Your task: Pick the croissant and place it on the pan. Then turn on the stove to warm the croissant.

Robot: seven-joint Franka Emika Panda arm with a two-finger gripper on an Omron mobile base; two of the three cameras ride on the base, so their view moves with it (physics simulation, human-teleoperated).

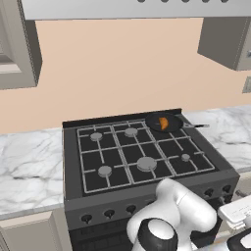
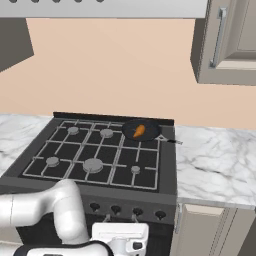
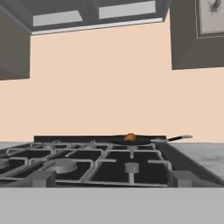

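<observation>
a: what's behind? b: a plain peach wall (image 1: 122, 63), with grey upper cabinets (image 2: 227, 40) left and right and a range hood (image 1: 132, 7) overhead.
a: and lower down? b: white marble counters (image 2: 215, 160) on both sides, beige base cabinets (image 2: 210, 230) beneath.

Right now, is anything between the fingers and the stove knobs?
Nothing visible. The croissant already lies in the pan at the stove's back right. The open gripper sits low at the front, just before the knob row.

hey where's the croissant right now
The croissant lies in the pan on the stove's back right burner, near the wall; the pan's handle points right toward the marble counter.
</observation>
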